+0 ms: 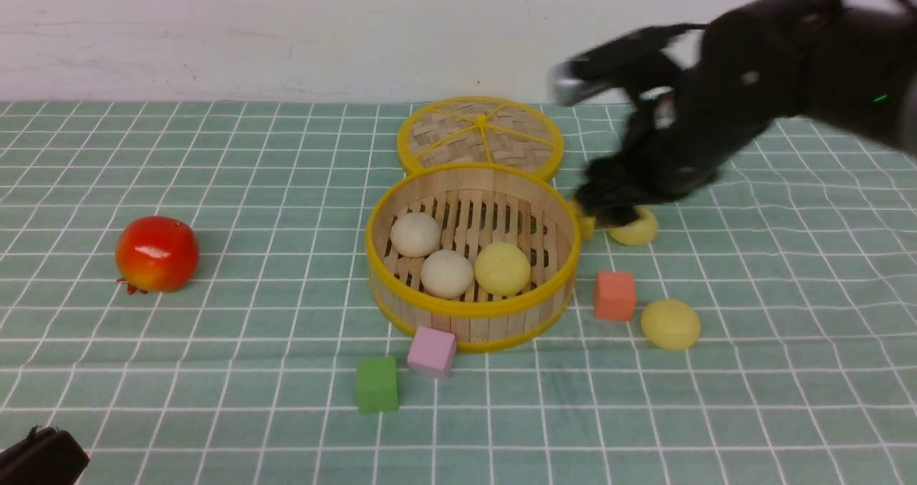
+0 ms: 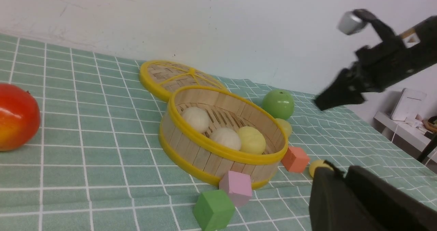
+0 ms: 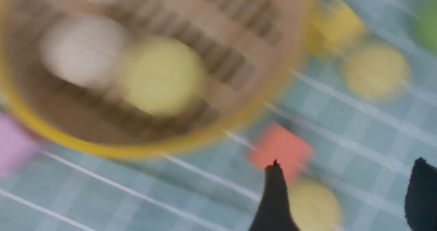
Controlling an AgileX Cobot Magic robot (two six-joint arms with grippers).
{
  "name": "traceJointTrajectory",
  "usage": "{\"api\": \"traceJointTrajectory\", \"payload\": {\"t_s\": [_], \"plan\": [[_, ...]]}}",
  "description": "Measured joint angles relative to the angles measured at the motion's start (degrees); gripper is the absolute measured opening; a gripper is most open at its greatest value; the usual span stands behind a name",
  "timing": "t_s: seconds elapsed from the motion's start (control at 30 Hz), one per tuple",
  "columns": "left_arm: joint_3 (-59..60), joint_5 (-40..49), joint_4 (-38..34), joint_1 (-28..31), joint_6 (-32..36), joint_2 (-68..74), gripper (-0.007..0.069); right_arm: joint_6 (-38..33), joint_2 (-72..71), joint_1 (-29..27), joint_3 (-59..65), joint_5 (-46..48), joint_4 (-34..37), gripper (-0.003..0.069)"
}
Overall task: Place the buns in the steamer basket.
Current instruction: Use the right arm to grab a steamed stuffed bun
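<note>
The steamer basket (image 1: 469, 311) sits mid-table and holds two off-white buns (image 1: 415, 233) (image 1: 446, 273) and one yellow bun (image 1: 502, 268). Two more yellow buns lie on the cloth to its right: one (image 1: 636, 231) partly behind my right gripper (image 1: 609, 205), the other (image 1: 670, 324) nearer the front. The right gripper (image 3: 346, 190) hangs in the air beside the basket's right rim, blurred, its jaws wide apart with nothing in them. My left gripper (image 2: 336, 171) stays raised at the front left, fingers together and holding nothing.
The woven lid (image 1: 480, 137) lies behind the basket. A red fruit (image 1: 157, 253) sits far left, and a green apple (image 2: 278, 104) to the basket's back right. Orange (image 1: 615, 295), pink (image 1: 432, 351) and green (image 1: 377, 383) cubes ring the basket's front.
</note>
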Motion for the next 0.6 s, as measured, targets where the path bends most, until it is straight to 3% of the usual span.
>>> {"api": "traceJointTrajectory", "payload": {"t_s": [0.1, 0.2, 0.37, 0.6], "plan": [[0.0, 0.0, 0.0, 0.0, 0.0, 0.0, 0.0059, 3.3, 1.5, -6.5, 2.4, 6.9, -0.2, 0.0411], [0.0, 0.0, 0.0, 0.0, 0.0, 0.0, 0.0059, 2.4, 3.0, -9.6, 5.4, 5.5, 3.8, 0.0356], [0.0, 0.0, 0.0, 0.0, 0.0, 0.0, 0.0060, -2.0, 3.7, -10.4, 8.2, 0.0, 11.3, 0.0314], [0.0, 0.0, 0.0, 0.0, 0.0, 0.0, 0.0070, -4.9, 5.9, -10.4, 8.4, -5.2, 16.7, 0.0310]]}}
